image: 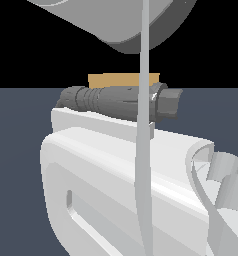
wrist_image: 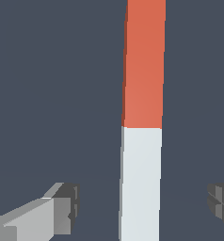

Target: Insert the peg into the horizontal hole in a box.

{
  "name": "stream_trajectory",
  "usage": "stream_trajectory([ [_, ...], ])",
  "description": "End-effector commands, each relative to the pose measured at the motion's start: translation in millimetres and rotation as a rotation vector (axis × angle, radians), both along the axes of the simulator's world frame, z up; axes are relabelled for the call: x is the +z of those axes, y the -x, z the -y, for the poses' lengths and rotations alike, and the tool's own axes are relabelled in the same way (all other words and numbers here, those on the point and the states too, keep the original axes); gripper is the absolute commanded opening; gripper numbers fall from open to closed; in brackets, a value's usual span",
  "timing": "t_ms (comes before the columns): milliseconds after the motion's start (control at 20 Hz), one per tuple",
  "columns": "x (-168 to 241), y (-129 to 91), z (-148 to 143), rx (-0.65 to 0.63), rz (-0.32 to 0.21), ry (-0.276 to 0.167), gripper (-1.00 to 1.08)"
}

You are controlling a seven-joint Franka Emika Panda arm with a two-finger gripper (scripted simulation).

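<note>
Spread wide apart and gripping nothing, gripper (wrist_image: 142,207) straddling the pale half of the peg (wrist_image: 141,122) lying between the jaws on the floor; probably stiff, light, smooth-sided, best clamped across the flat sides of this pale half.

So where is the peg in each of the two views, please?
Exterior view: the peg is not visible; the arm's white body fills the foreground, and only a strip of the tan box shows behind it.
Wrist view: the peg runs the height of the picture, orange-red half above the white half, between the open gripper fingers.
Shared landmark: the dark grey-blue floor.
</note>
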State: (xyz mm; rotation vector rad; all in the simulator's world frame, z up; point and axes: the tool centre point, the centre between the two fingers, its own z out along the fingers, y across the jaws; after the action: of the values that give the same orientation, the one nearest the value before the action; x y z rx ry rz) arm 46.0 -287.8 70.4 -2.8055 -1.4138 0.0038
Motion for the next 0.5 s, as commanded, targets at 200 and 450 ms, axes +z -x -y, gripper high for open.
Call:
stream_trajectory([
  [200,-3.8,1.8,10.6,-0.025,0.001,0.000,1.00],
  [450,-14.0,1.8,10.4,-0.025,0.001,-0.001,1.00],
])
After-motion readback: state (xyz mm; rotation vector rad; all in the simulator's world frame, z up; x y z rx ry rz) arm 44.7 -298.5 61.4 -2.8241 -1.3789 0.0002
